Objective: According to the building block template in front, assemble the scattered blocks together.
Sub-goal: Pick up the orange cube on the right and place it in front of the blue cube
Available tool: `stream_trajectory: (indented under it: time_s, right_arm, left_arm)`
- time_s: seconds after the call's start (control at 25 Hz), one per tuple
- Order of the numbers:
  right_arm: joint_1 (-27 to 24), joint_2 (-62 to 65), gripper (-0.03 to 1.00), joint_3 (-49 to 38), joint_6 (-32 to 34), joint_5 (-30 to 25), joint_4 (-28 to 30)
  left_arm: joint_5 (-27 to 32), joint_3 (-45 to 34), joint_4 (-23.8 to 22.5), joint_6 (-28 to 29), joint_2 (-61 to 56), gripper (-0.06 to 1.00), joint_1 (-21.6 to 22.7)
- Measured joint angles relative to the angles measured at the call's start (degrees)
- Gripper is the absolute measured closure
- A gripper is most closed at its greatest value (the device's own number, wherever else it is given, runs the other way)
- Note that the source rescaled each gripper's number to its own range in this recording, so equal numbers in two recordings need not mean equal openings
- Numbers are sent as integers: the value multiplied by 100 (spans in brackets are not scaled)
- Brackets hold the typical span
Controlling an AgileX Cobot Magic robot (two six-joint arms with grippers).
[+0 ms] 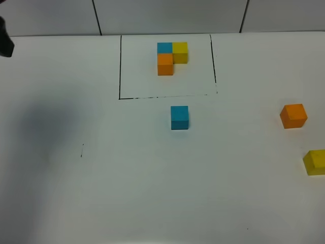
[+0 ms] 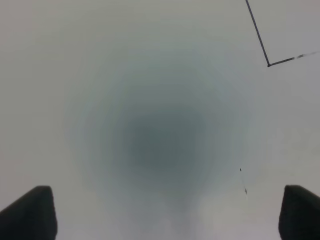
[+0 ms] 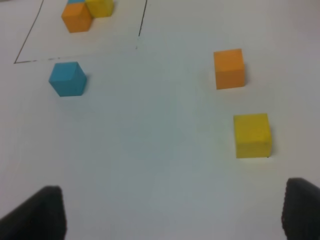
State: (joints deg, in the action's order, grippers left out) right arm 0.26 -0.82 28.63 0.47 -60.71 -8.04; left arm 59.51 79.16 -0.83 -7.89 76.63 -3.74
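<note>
The template (image 1: 171, 58) is a blue, yellow and orange L-shaped trio inside a black drawn rectangle (image 1: 120, 66) at the table's far middle. It also shows in the right wrist view (image 3: 82, 12). The loose blue cube (image 1: 179, 117) sits just in front of the frame. The loose orange cube (image 1: 293, 115) and loose yellow cube (image 1: 315, 162) lie apart at the right. The right wrist view shows the blue cube (image 3: 67, 79), orange cube (image 3: 229, 68) and yellow cube (image 3: 252, 135). My right gripper (image 3: 175, 215) is open and empty, short of the yellow cube. My left gripper (image 2: 165, 220) is open and empty above bare table.
A corner of the drawn frame (image 2: 268, 64) shows in the left wrist view. A dark part (image 1: 5, 38) sits at the far left edge of the high view. A soft shadow (image 1: 45, 127) lies on the white table's left side. A small pen mark (image 1: 82, 150) is there too.
</note>
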Motion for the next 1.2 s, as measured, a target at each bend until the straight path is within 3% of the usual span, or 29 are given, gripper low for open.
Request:
stream_trajectory:
  time_s: [0.44,0.8,1.2]
  right_arm:
    - [0,0,22,0,0,0,-5]
    - [0,0,22,0,0,0,-5]
    - [0,0,22,0,0,0,-11]
  left_arm:
    - [-143,-2018,-68,918,-2825,9,0]
    - [-174,-3064,-9,937,-4592,12,0]
    - [-107,-4039,508,664,-6175,16,0]
